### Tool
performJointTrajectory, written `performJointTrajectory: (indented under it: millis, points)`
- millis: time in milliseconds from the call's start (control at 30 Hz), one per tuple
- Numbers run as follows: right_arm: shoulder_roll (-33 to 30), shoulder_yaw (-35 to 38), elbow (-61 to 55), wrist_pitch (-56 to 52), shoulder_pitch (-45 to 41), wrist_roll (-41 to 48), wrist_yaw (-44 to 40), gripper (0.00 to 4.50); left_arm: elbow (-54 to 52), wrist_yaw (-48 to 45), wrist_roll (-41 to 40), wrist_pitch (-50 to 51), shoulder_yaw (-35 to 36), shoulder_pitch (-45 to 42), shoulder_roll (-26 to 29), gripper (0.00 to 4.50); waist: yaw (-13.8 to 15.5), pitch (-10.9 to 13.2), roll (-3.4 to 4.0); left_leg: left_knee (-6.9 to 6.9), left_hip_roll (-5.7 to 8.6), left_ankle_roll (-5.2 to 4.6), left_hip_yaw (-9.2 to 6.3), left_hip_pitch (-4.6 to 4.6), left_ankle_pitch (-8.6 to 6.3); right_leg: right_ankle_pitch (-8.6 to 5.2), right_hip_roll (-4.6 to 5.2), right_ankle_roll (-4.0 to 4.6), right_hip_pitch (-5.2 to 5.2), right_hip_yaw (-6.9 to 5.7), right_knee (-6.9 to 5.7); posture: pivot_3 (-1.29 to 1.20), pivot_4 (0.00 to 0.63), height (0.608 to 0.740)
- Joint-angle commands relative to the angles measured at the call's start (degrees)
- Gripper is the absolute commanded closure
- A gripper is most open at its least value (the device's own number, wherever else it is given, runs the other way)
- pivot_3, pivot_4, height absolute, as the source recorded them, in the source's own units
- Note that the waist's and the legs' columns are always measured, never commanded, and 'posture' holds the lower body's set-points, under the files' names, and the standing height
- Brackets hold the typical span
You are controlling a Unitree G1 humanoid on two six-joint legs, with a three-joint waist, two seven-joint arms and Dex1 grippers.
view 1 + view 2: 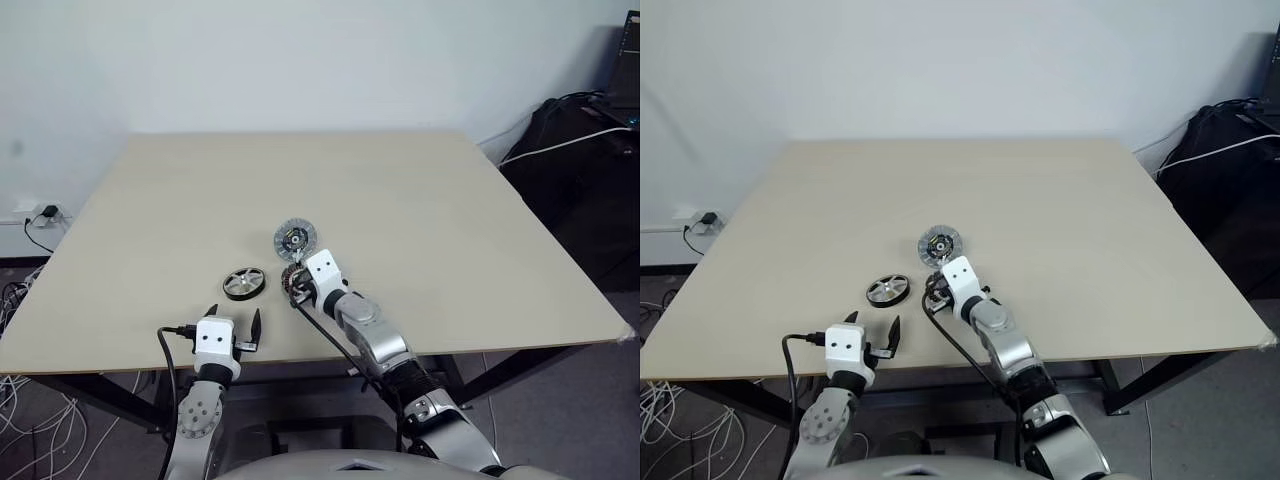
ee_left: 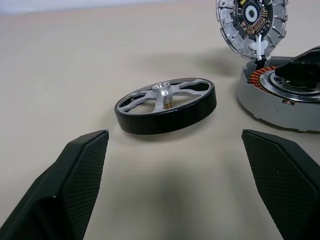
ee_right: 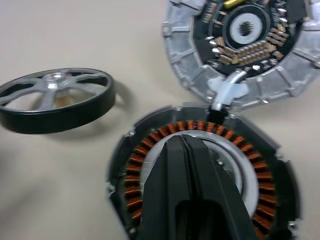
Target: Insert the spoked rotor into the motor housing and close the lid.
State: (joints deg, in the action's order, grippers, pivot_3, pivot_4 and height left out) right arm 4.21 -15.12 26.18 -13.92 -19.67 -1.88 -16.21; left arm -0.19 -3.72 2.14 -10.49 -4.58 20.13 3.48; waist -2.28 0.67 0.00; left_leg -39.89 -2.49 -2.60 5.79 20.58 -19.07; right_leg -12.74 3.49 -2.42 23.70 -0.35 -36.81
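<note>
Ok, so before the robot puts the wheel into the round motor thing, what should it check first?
1. Lid swung open, off the motor housing: ok.
2. Spoked rotor lying flat on the table, free to pick up: ok.
3. Left end effector open, facing the rotor: ok.
4. Housing centre free for the rotor: not ok, the shut right end effector sits over it.
5. Whether the right end effector touches the windings: cannot tell.
</note>
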Motion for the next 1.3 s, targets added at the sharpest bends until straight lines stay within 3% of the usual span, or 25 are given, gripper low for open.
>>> performJointTrajectory:
  millis: [33,1300]
  points:
    - [0.01,1.47,-0.28,1.66,-1.8,0.15,0.69,4.48,-2.34,0.14,0.0,-0.86,0.13,-0.38,-0.15,0.0,-0.01,0.0,0.01,0.0,0.0,0.0,0.0,0.0,0.0,0.0,0.0,0.0,0.0,0.0,0.0,0.0,0.0,0.74]
    - [-0.14,3.2,0.64,2.55,-0.38,0.0,3.09,4.48,-1.23,-0.43,-0.11,-1.53,0.02,-0.66,0.15,0.0,-0.02,-0.03,0.04,0.0,-0.02,0.0,-0.01,-0.04,0.0,0.0,0.01,0.0,-0.04,0.0,0.0,0.0,0.0,0.74]
